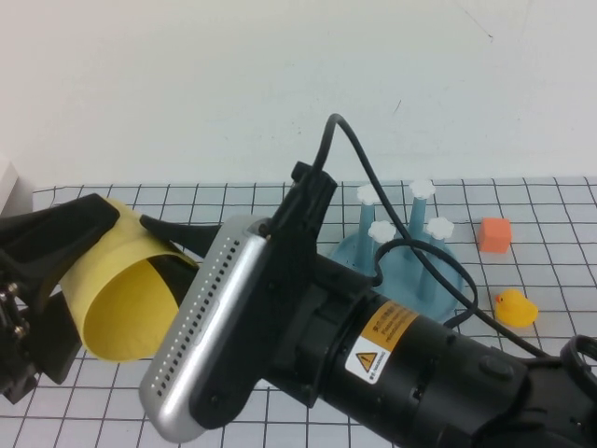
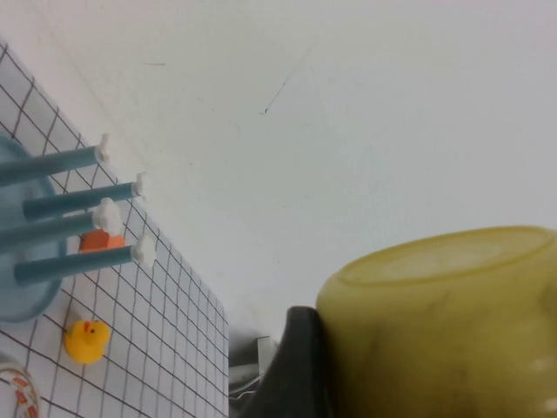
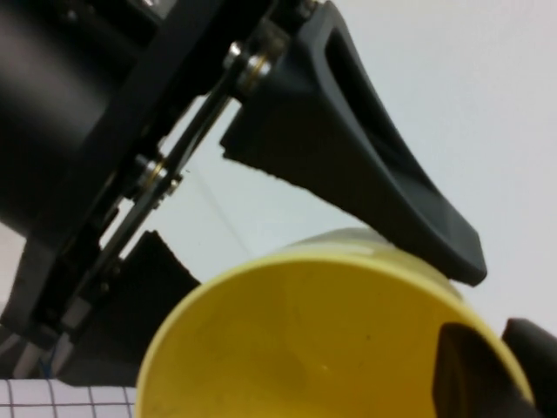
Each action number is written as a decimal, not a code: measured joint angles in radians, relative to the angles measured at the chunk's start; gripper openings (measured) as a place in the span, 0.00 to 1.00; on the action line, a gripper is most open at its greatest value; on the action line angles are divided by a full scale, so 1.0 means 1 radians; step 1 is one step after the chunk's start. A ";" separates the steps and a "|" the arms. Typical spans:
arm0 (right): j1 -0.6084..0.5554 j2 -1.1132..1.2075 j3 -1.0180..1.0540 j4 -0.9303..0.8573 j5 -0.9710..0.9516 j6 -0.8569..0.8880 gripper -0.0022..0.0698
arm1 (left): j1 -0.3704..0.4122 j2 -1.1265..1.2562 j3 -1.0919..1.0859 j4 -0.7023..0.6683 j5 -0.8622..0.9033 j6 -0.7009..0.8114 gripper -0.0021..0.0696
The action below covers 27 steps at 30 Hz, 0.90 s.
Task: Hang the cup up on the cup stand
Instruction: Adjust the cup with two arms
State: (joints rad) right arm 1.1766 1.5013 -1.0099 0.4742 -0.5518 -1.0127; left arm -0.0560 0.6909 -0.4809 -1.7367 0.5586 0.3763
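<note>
Right arm fills the foreground, its right gripper (image 1: 173,245) reaching to the cup's (image 1: 126,299) wall, grip unclear, while the left gripper (image 1: 56,271) closes around the yellow cup aloft on its side, mouth facing camera, cup stand (image 1: 401,261) well right.

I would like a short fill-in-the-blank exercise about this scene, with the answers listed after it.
1. The left gripper closes around the ____ cup.
2. The cup stand has ____ upright pegs.
3. The right gripper reaches toward the cup, above the ____.
4. The rubber duck sits near the orange ____.

Answers: yellow; four; table; cube
</note>
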 joint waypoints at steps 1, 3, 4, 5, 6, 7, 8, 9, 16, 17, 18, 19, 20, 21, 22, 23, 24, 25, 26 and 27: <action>0.000 0.000 0.000 0.009 0.003 -0.002 0.09 | 0.000 0.000 0.000 0.000 0.000 0.008 0.92; 0.002 0.000 0.000 0.031 0.010 -0.002 0.11 | 0.000 0.000 0.000 0.000 0.000 0.023 0.92; 0.004 0.000 0.000 0.045 0.015 -0.002 0.13 | 0.000 0.000 0.000 0.002 -0.001 0.035 0.92; 0.004 0.000 0.000 0.065 0.022 0.001 0.15 | 0.000 0.000 0.000 0.005 -0.002 0.045 0.92; 0.006 0.000 0.000 0.086 0.028 0.003 0.17 | 0.000 0.000 0.000 0.007 -0.005 0.064 0.91; 0.006 0.000 0.000 0.118 0.040 0.011 0.21 | 0.000 0.000 0.000 0.014 -0.013 0.082 0.90; 0.006 0.000 0.000 0.155 0.045 0.015 0.25 | 0.000 0.000 0.000 0.016 -0.019 0.094 0.87; 0.006 0.000 0.000 0.191 0.048 0.022 0.28 | 0.000 0.000 0.000 0.016 -0.028 0.104 0.85; 0.006 0.000 0.000 0.311 0.051 0.031 0.64 | 0.000 0.000 0.000 0.027 -0.046 0.186 0.84; 0.006 0.000 0.000 0.314 0.055 0.031 0.66 | 0.000 0.000 0.000 0.027 -0.046 0.193 0.84; 0.006 0.000 0.000 0.315 0.060 0.031 0.67 | 0.000 0.000 0.000 0.027 -0.046 0.201 0.84; 0.006 0.000 0.000 0.316 0.066 0.031 0.68 | 0.000 0.000 0.000 0.029 -0.046 0.212 0.84; 0.006 0.000 0.000 0.317 0.079 0.031 0.68 | 0.000 0.000 0.000 0.029 -0.048 0.223 0.84; 0.006 0.000 0.000 0.317 0.092 0.031 0.68 | 0.000 0.000 0.000 0.031 -0.050 0.233 0.84; 0.006 0.000 0.000 0.319 0.105 0.031 0.68 | 0.000 0.000 0.000 0.032 -0.053 0.241 0.83; 0.006 0.000 0.000 0.319 0.120 0.031 0.68 | 0.000 0.000 0.000 0.032 -0.054 0.246 0.83; 0.006 0.000 0.000 0.320 0.131 0.031 0.69 | 0.000 0.000 0.000 0.032 -0.058 0.248 0.83; 0.006 -0.002 0.000 0.324 0.155 0.031 0.69 | 0.000 0.000 0.000 0.032 -0.062 0.250 0.83; 0.006 -0.008 0.000 0.330 0.175 0.031 0.69 | 0.000 0.000 0.000 0.032 -0.065 0.250 0.83; 0.006 -0.012 0.000 0.336 0.194 0.031 0.69 | 0.000 0.000 0.000 0.032 -0.069 0.250 0.83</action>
State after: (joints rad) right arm 1.1825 1.4897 -1.0099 0.8098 -0.3582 -0.9821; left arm -0.0560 0.6909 -0.4809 -1.7044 0.4893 0.6267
